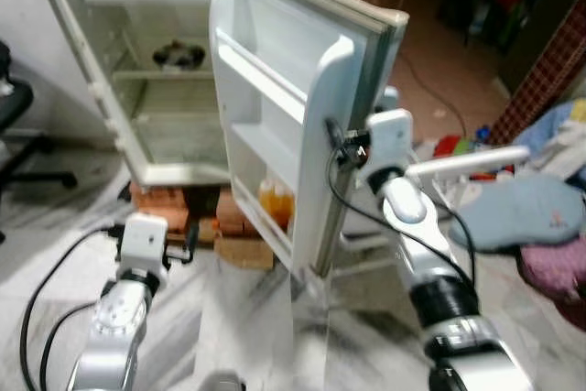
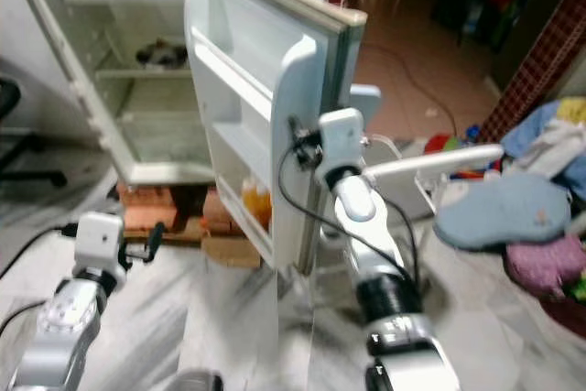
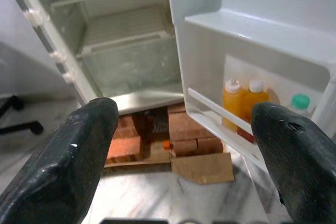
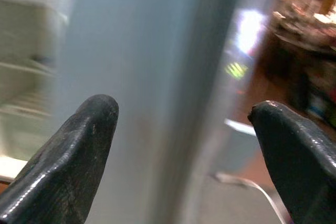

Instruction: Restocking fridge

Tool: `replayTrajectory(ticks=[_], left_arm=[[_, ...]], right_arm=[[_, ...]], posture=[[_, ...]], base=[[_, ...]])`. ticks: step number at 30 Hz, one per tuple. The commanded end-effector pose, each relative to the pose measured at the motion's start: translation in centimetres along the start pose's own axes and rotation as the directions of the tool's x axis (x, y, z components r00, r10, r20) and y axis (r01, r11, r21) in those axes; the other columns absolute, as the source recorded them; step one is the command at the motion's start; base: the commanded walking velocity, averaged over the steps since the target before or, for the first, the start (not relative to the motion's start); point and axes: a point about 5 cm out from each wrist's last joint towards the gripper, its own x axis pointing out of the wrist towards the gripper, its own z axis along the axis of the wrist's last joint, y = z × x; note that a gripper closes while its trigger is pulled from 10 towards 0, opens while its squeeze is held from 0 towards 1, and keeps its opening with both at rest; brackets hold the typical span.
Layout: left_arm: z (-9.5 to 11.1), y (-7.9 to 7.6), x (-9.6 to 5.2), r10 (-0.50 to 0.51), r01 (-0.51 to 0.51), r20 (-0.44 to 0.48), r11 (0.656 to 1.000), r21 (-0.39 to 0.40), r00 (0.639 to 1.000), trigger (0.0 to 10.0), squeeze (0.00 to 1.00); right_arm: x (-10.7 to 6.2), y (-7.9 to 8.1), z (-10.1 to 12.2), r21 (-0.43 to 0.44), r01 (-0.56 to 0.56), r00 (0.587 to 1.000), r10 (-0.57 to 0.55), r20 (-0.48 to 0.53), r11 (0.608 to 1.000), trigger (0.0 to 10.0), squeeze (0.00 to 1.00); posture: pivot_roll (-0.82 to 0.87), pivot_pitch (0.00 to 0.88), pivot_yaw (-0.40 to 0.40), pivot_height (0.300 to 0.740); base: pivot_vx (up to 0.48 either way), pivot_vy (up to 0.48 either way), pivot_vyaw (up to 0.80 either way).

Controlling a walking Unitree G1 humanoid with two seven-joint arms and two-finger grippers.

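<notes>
Fingers (image 4: 63, 166) of the right gripper (image 4: 181, 150) were spread wide apart, with the outer edge of the fridge door (image 1: 302, 116) seen between them, close and blurred; contact could not be confirmed. From the head camera, that gripper (image 1: 352, 148) was held level with the door's edge, about halfway up, on the side facing away from the shelves.

Fingers (image 3: 68, 161) of the left gripper (image 3: 181, 156) were also held apart and empty, low and in front of the fridge, well short of the door shelves. Between them, two orange bottles (image 3: 241, 100) and a green-capped bottle (image 3: 299, 103) were seen standing in the lowest door shelf.

Beyond, the fridge cabinet (image 1: 69, 52) stood open on bricks (image 1: 160, 203), its shelves mostly bare apart from a dark item on an upper shelf.

The door was judged rigid, smooth and fairly light on its hinges; its thick outer edge seemed the best place for a grip. The plastic shelves appeared more breakable and were thought better avoided.
</notes>
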Motion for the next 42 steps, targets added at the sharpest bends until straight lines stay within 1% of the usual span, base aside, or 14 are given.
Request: replayTrajectory(ticks=[1, 11, 17, 18, 19, 20, 21, 23, 26, 27, 28, 30, 32, 42], left_arm=[[0.0, 0.2, -0.2, -0.002, 0.002, -0.017, 1.0, -0.004, 1.0, 10.0, 0.0], [0.2, 0.1, -0.4, -0.012, 0.012, -0.026, 1.0, 0.009, 1.0, 10.0, 0.0], [0.4, 0.1, -0.4, -0.015, 0.015, -0.021, 1.0, 0.019, 1.0, 10.0, 0.0], [0.4, 0.1, -0.5, -0.015, 0.016, -0.019, 1.0, 0.021, 1.0, 10.0, 0.0], [0.4, 0.1, -0.5, -0.015, 0.016, -0.019, 1.0, 0.021, 1.0, 10.0, 0.0], [0.4, 0.1, -0.6, -0.016, 0.016, -0.019, 1.0, 0.021, 1.0, 10.0, 0.0], [0.3, 0.2, -0.8, -0.015, 0.015, -0.02, 1.0, 0.021, 1.0, 10.0, 0.0], [0.1, 0.2, -1.0, -0.012, 0.013, -0.023, 1.0, 0.023, 1.0, 10.0, 0.0], [0.0, 0.1, -1.0, -0.014, 0.014, -0.026, 1.0, 0.019, 1.0, 10.0, 0.0], [0.1, -0.1, -0.9, -0.025, 0.025, -0.019, 1.0, 0.016, 1.0, 10.0, 0.0], [0.1, -0.1, -0.9, -0.025, 0.025, -0.019, 1.0, 0.016, 1.0, 10.0, 0.0], [0.4, -0.4, -0.6, -0.054, 0.055, -0.003, 0.998, 0.021, 0.999, 10.0, 0.0], [0.5, -0.4, -0.4, -0.061, 0.061, -0.002, 0.998, 0.021, 0.998, 10.0, 0.0], [1.6, -0.1, 0.3, -0.036, 0.037, 0.069, 0.999, -0.007, 0.997, 10.0, 0.0]], right_arm=[[0.9, -0.6, 0.5, 0.009, 0.065, 0.998, -0.065, 0.003, 0.998, 10.0, 0.0], [3.8, -0.1, 2.6, 0.121, 0.054, 0.997, -0.059, 0.043, 0.991, 10.0, 0.0], [5.4, 2.3, 5.3, 0.305, -0.188, 0.977, 0.146, 0.156, 0.933, 10.0, 0.0], [5.2, 3.7, 6.2, 0.366, -0.361, 0.929, 0.295, 0.224, 0.858, 10.0, 0.0], [5.2, 3.7, 6.2, 0.366, -0.361, 0.929, 0.295, 0.224, 0.858, 10.0, 0.0], [4.9, 4.5, 6.7, 0.381, -0.457, 0.886, 0.376, 0.27, 0.804, 10.0, 0.0], [3.9, 5.4, 7.2, 0.392, -0.614, 0.789, 0.509, 0.345, 0.685, 10.0, 0.0], [2.6, 5.7, 7.4, 0.41, -0.726, 0.687, 0.61, 0.394, 0.553, 10.0, 0.0], [1.3, 5.5, 6.6, 0.403, -0.777, 0.624, 0.677, 0.39, 0.484, 10.0, 0.0], [1.1, 4.8, 4.7, 0.357, -0.729, 0.682, 0.667, 0.301, 0.584, 10.0, 0.0], [1.1, 4.8, 4.7, 0.357, -0.729, 0.682, 0.667, 0.301, 0.584, 10.0, 0.0], [0.5, 3.7, 1.9, 0.341, -0.625, 0.777, 0.603, 0.183, 0.702, 10.0, 0.0], [0.0, 3.2, 1.0, 0.318, -0.566, 0.822, 0.548, 0.152, 0.761, 10.0, 0.0], [-4.3, 2.2, -1.8, 0.252, -0.298, 0.954, 0.299, 0.032, 0.921, 10.0, 0.0]], posture=[[0.17, 0.031, -0.061, 0.74], [0.18, 0.033, -0.065, 0.74], [0.2, 0.037, -0.075, 0.74], [0.21, 0.038, -0.079, 0.74], [0.21, 0.038, -0.079, 0.74], [0.21, 0.039, -0.08, 0.74], [0.2, 0.041, -0.081, 0.74], [0.2, 0.042, -0.081, 0.74], [0.19, 0.041, -0.078, 0.74], [0.18, 0.04, -0.072, 0.74], [0.18, 0.04, -0.072, 0.74], [0.17, 0.04, -0.067, 0.74], [0.16, 0.039, -0.063, 0.74], [0.14, 0.042, -0.054, 0.74]], base=[[0.0, 0.0, 0.0], [0.0, 0.0, 0.0], [0.0, 0.0, 0.0], [0.0, 0.0, 0.0], [0.0, 0.0, 0.0], [0.0, 0.0, 0.0], [0.0, 0.0, 0.0], [0.0, 0.0, 0.0], [0.0, 0.0, 0.0], [0.0, 0.0, 0.0], [0.0, 0.0, 0.0], [0.0, 0.0, 0.0], [0.0, 0.0, 0.0], [0.0, 0.0, 0.0]])
